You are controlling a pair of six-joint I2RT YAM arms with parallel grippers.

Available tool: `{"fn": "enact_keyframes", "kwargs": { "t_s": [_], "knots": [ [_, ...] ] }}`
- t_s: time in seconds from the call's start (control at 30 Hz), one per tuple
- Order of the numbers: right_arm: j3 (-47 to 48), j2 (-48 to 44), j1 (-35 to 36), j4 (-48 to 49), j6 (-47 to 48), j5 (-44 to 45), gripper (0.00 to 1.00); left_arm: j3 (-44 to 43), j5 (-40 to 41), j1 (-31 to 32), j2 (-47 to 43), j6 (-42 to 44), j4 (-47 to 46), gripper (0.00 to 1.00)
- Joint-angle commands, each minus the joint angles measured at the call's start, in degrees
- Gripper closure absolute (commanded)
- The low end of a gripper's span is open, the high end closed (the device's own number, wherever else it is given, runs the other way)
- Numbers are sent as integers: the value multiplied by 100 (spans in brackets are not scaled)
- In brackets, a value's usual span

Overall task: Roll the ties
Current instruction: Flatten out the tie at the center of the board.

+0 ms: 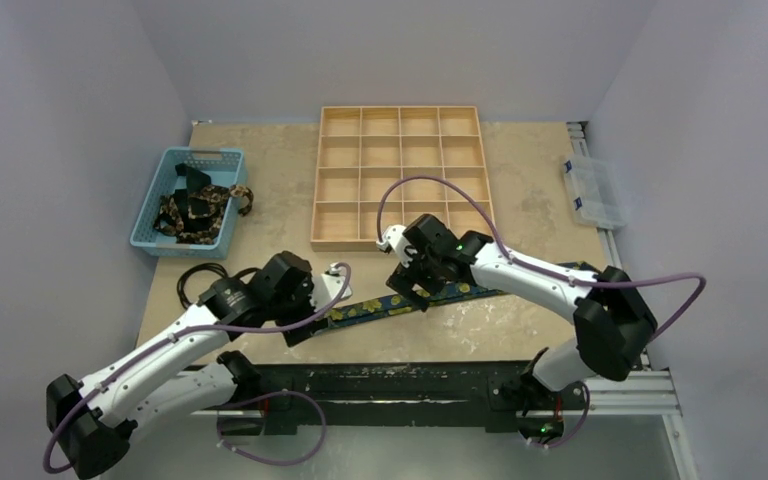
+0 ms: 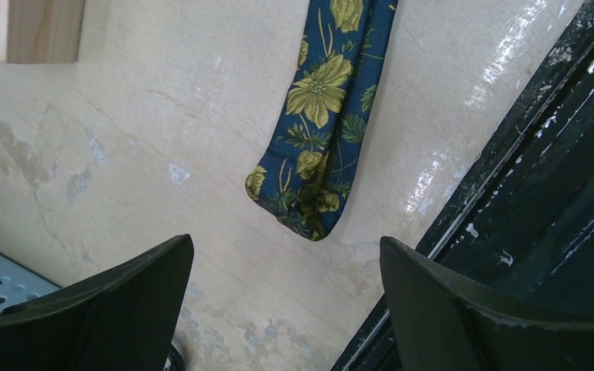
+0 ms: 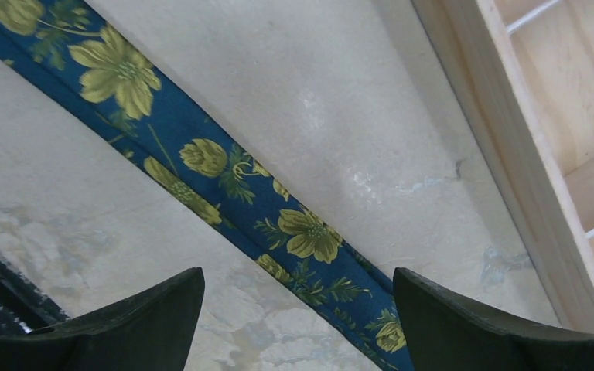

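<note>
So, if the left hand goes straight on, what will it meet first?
Probably the near end of the tie, lying flat on the table ahead of the open left hand; depth is unclear.

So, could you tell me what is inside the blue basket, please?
The blue basket holds a tangled heap of dark, gold-printed ties, one loop draped over the rim. The heap hides how many there are and anything beneath.

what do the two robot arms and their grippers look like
The left arm and right arm have smooth white link shells joined by bulky black joint housings. A thin purple cable loops along each, and a small green light glows near the right wrist. The left gripper and right gripper each have two broad matte black fingers with curved tips.
</note>
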State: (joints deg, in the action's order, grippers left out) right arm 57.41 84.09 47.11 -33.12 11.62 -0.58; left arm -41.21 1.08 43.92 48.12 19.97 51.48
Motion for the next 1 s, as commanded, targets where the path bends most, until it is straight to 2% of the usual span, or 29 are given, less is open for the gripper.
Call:
{"fn": "enact_keyframes", "kwargs": {
  "t_s": [0.0, 0.17, 0.27, 0.37, 0.47, 0.63, 0.73, 0.97],
  "knots": [
    [179, 478, -27, -347, -158, 492, 9, 375, -280, 11, 88, 432, -546, 10],
    [266, 905, -243, -583, -316, 695, 12, 629, -128, 7, 277, 701, -984, 12],
    [194, 942, -398, -574, -382, 569, 16, 611, -230, -58, 452, 730, -1273, 18],
    [89, 1000, -506, -537, -435, 582, 26, 580, -140, -123, 612, 729, -1504, 24],
    [112, 1239, -666, -576, -494, 956, 33, 560, 45, -247, 821, 855, -1677, 30],
    [119, 1435, -1203, -589, -580, 1174, 44, 371, -239, -945, 885, 789, -2026, 37],
    [144, 1466, -1510, -648, -631, 1341, 52, 260, -131, -1002, 1079, 916, -2180, 39],
    [255, 1349, -2366, -883, -694, 1563, 52, -86, 222, -1066, 1622, 657, -2497, 39]
  ]
}}
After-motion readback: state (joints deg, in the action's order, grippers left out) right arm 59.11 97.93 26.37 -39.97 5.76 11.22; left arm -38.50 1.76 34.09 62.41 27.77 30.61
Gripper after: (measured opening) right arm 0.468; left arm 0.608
